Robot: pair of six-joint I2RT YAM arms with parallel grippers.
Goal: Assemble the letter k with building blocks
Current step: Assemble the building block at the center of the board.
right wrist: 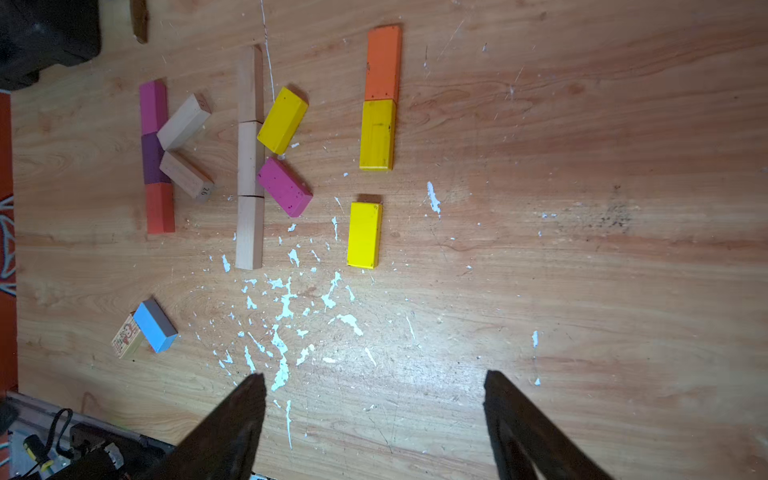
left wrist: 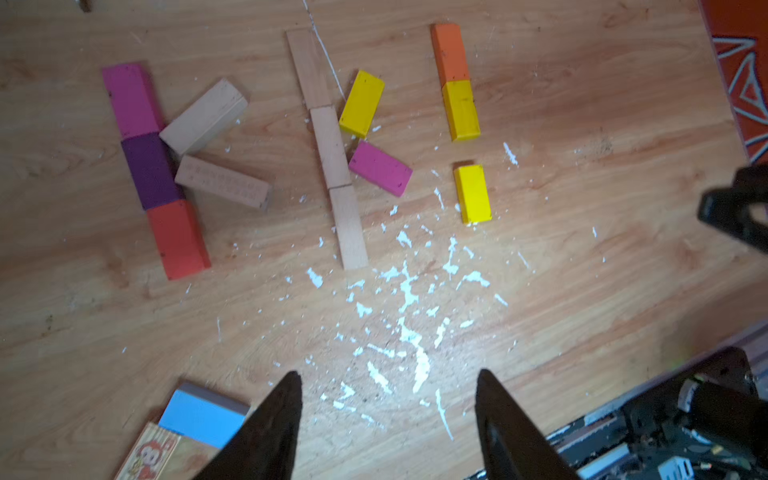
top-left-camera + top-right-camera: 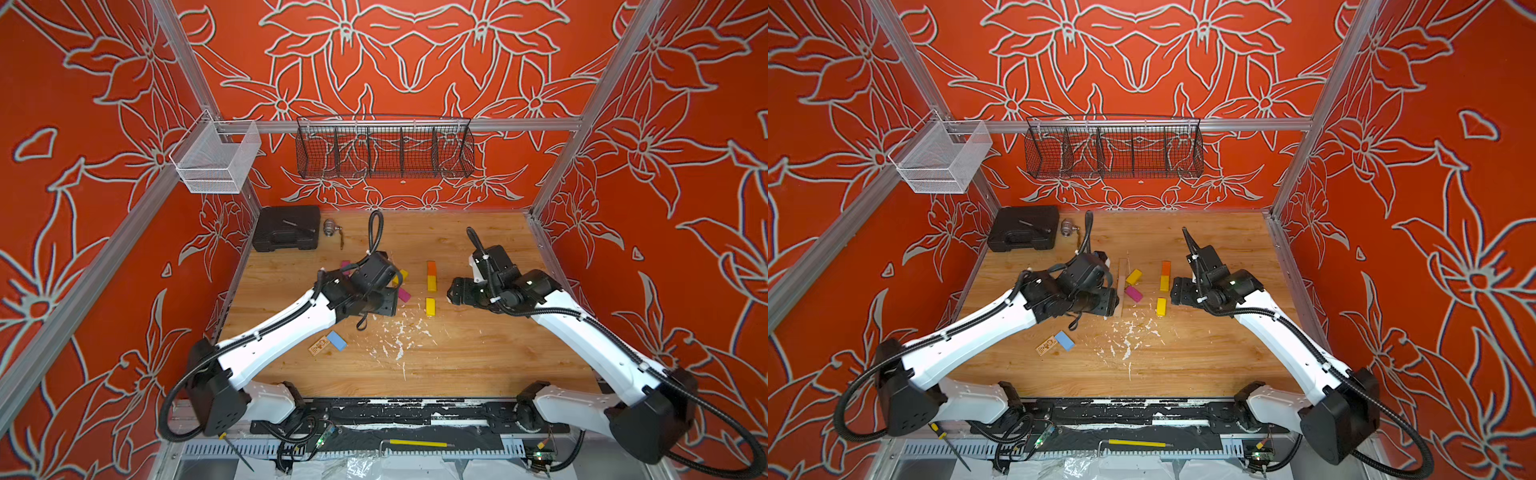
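1. On the table (image 1: 582,249), beside the finished plain-wood k (image 1: 250,166), a new stem half laid: orange block (image 1: 383,62) touching yellow block (image 1: 377,135), then a gap before the lone yellow block (image 1: 365,235).
2. Left gripper (image 2: 386,374) spread wide, empty; right gripper (image 1: 374,376) likewise spread, gripping nothing.
3. Risk, at a guess: closing that gap with a careless shove and skewing the stem.
4. Also: reaching across for the light blue block (image 1: 154,326) and printed block (image 1: 126,338), clipping the plain-wood k on the way.
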